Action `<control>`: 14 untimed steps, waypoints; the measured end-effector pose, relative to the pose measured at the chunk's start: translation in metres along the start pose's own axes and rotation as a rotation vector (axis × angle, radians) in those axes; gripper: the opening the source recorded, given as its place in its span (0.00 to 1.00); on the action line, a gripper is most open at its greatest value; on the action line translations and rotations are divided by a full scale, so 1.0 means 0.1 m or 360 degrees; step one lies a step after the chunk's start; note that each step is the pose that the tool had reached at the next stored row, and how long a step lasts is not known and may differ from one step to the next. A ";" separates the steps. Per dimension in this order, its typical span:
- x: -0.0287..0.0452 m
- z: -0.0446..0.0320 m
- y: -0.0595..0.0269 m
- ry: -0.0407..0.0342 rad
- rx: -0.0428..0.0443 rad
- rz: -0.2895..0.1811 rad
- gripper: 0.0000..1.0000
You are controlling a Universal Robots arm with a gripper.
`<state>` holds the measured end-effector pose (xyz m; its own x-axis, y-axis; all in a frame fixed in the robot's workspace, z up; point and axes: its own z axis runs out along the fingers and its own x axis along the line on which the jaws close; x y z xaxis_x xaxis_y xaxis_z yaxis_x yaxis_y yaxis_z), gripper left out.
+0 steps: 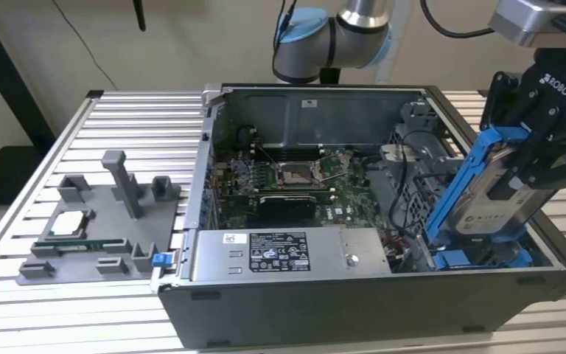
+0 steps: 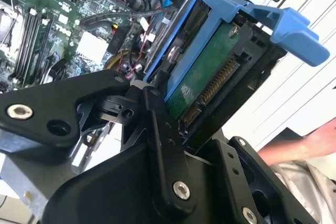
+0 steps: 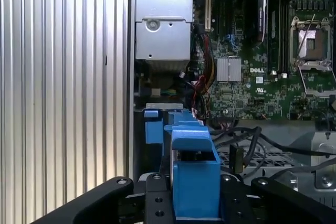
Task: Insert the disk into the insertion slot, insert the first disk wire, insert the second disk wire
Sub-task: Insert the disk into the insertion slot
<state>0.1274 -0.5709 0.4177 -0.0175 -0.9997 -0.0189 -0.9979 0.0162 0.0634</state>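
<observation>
Grasping the disk (image 1: 494,203) across its blue carrier frame (image 1: 457,184), the gripper (image 1: 530,164) is seen clenched on it above the open computer case (image 1: 362,310). The disk is held steeply tilted at the exterior view's right, and its lower end is at the blue-tabbed mouth of the insertion slot (image 1: 460,258). Whether it has entered cannot be told.

The first step, seating the disk, is judged to be in hand and unfinished, and no wire is seen plugged into the connector edge (image 2: 210,85) in the second wrist view. For seating, the carrier would have to be squared with the bay walls and pressed straight down its length.

One disk, one gripper, one case, one motherboard (image 1: 293,177) and one power supply (image 1: 283,254) are counted. On the tabltop (image 1: 135,118), one grey fixture (image 1: 116,199) is set beside the case.
</observation>
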 end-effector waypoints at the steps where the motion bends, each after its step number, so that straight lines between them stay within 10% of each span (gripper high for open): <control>1: 0.001 0.014 -0.001 0.0000 0.0000 0.0000 0.00; 14: 0.018 0.227 -0.032 -0.0003 -0.0001 0.0000 0.00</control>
<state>0.1291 -0.5723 0.3948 -0.0175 -0.9996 -0.0206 -0.9978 0.0162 0.0642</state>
